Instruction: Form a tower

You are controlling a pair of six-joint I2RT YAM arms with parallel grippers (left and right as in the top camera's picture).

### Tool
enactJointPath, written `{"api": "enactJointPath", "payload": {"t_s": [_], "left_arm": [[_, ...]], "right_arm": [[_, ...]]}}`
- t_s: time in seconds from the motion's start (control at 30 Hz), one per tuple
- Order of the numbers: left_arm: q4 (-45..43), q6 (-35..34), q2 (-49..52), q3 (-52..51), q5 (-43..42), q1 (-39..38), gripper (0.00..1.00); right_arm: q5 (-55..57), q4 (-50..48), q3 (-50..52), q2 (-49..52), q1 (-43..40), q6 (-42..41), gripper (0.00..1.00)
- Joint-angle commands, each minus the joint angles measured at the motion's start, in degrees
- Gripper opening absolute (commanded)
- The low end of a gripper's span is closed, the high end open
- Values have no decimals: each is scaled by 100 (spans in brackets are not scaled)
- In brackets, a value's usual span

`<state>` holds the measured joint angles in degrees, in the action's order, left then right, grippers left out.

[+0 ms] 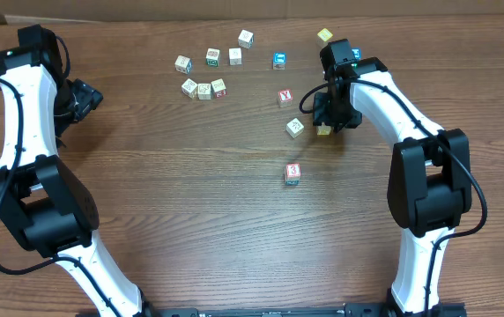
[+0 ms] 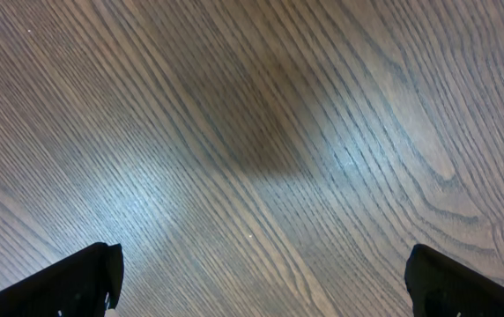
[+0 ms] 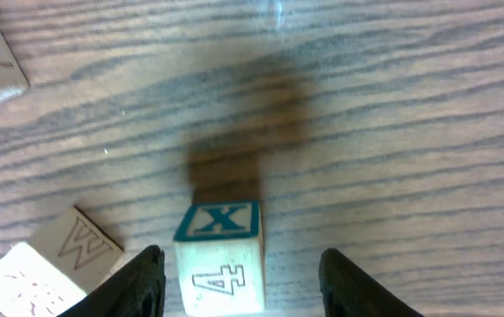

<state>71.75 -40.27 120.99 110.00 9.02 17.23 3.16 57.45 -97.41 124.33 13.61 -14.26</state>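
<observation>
The tower (image 1: pixel 292 173) stands mid-table as a short stack with a red-marked top and a blue face lower down. My right gripper (image 1: pixel 325 121) is down at the table around a pale cube (image 1: pixel 323 130). In the right wrist view this cube (image 3: pixel 221 260) shows a blue X and a 4 and sits between the fingers of my right gripper (image 3: pixel 243 277). The left finger is close against the cube and a gap remains on the right side. My left gripper (image 2: pixel 265 286) is wide open over bare wood, far left (image 1: pixel 80 97).
Several loose cubes lie at the back: a row (image 1: pixel 212 57), a trio (image 1: pixel 204 90), a blue one (image 1: pixel 279 61), a red Y cube (image 1: pixel 285 97) and a pale one (image 1: pixel 295 127). A W cube (image 3: pixel 76 242) lies just left of the right gripper's fingers.
</observation>
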Motion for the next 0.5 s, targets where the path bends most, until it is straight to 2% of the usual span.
{"api": "enactJointPath", "payload": {"t_s": [0.0,0.23,0.27,0.33,0.47], "left_arm": [[-4,46,17,76,13,-35,100],[-4,46,17,76,13,-35,100],[-4,46,17,76,13,-35,100],[-4,46,17,76,13,-35,100],[-4,46,17,76,13,-35,99]], "right_arm": [[-31,37,-52,-7,26,90,54],[-72,-83,181,-7,26,282,52],[-72,-114,212,-7,24,282,50],[-72,-203,264,-7,24,282,38],[-72,-284,264,-7,24,280,36]]}}
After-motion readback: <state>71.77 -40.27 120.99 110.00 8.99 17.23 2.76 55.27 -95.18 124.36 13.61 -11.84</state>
